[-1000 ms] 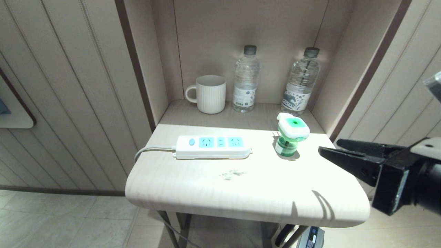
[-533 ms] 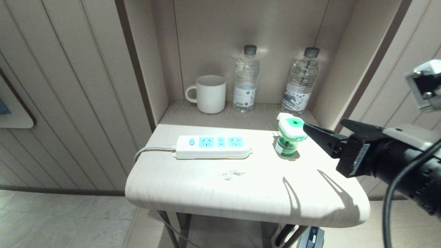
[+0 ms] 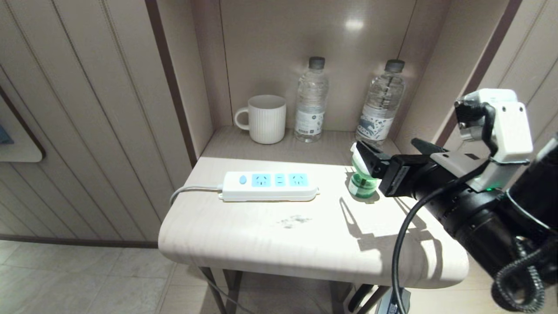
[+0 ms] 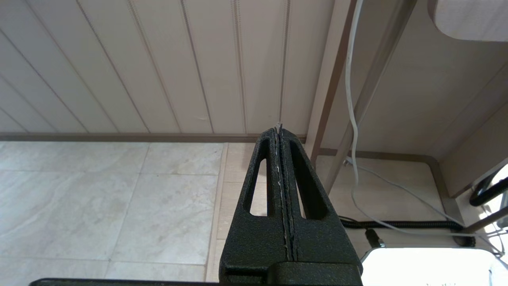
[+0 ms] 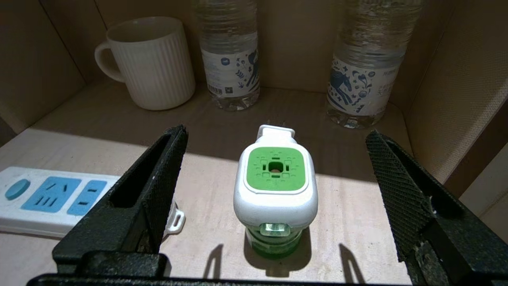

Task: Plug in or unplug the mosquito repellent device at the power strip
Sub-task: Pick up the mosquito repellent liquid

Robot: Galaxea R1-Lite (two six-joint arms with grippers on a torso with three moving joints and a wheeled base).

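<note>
The right gripper (image 5: 274, 174) stood spread wide around the upright white-and-green mosquito repellent device (image 5: 275, 190), touching nothing; the left gripper (image 4: 279, 135) hung closed.

A hotel-style room: panelled walls (image 3: 87, 109), a tiled floor (image 3: 78, 279), and a wall niche holding a mug (image 3: 266, 118) and water bottles (image 3: 311, 100) (guest-room fare).

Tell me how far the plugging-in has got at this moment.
Nothing is plugged in yet: all sockets on the power strip are empty, and the repellent device stands upright on the table, apart from the strip. In hand: the right gripper is open, its fingers either side of the device without touching it. Left: grasp, carry, insert. The left gripper is shut, down near the floor.
</note>
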